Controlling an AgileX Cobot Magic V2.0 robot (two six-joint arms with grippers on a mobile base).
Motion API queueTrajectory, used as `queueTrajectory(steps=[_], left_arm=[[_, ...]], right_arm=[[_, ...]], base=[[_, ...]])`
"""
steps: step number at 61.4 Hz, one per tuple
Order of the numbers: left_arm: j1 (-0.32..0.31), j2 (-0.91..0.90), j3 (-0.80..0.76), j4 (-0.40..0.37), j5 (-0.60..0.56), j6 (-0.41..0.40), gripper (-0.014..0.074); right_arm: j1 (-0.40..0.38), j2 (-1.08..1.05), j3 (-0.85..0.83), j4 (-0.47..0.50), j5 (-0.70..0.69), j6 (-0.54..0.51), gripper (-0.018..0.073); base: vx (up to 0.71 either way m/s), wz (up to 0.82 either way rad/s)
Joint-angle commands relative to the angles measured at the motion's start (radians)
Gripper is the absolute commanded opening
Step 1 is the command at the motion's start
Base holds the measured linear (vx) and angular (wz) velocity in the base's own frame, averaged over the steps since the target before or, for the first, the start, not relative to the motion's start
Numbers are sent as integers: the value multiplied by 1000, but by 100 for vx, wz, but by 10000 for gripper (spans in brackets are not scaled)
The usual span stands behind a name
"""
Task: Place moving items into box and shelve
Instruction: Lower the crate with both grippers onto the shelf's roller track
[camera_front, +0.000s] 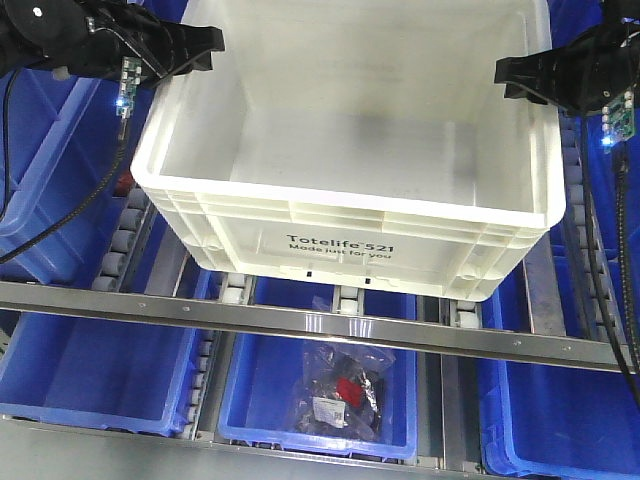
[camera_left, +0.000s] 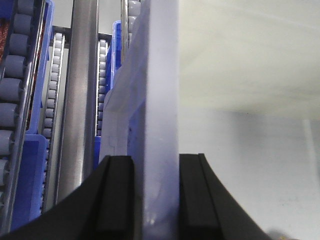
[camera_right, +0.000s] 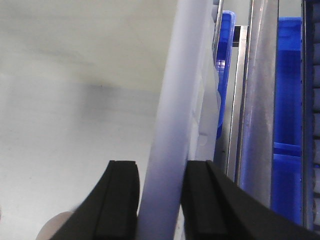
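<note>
The white box (camera_front: 350, 190) rests on shelf rollers, each side rim pinched between the closed jaws of the left gripper (camera_left: 156, 190) and right gripper (camera_right: 160, 200); a pink toy (camera_right: 57, 225) peeks inside; a blue bin (camera_front: 320, 400) below holds a bagged item

Blue plastic bins (camera_front: 110, 370) fill the lower part of the frame and run up both edges. The middle bin (camera_front: 260, 400) holds a clear plastic bag of dark items with a red piece (camera_front: 340, 395). A shiny metal rail (camera_front: 200, 308) crosses above them, with grey roller tracks (camera_front: 125, 240) behind.
</note>
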Motion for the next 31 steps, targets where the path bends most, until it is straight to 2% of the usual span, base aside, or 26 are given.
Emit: queueTrajectory(steps=[1,10,20,23,31], left_arm=[[-17,-53,-43,-76,-69,-7,148],[-17,-42,-43,-74,-92,-7,373],[-17,-39,-43,-63,-93,13,613],[-17,-39,-43,-63,-95,30,653],[-17,-42,-43,-59,-109,71,673]], right_arm=[[17,-42,-46,17,-92,-37,146],[17,-42,-46,-11,-106,-36,364],[17,-44,-46,-9,-107,-30,676],[17,-44,-46,-9,-107,-30,731],[17,-45,-46,-11,-110,-30,723]], base=[[0,0],[0,0],[0,0],[0,0],[0,0]])
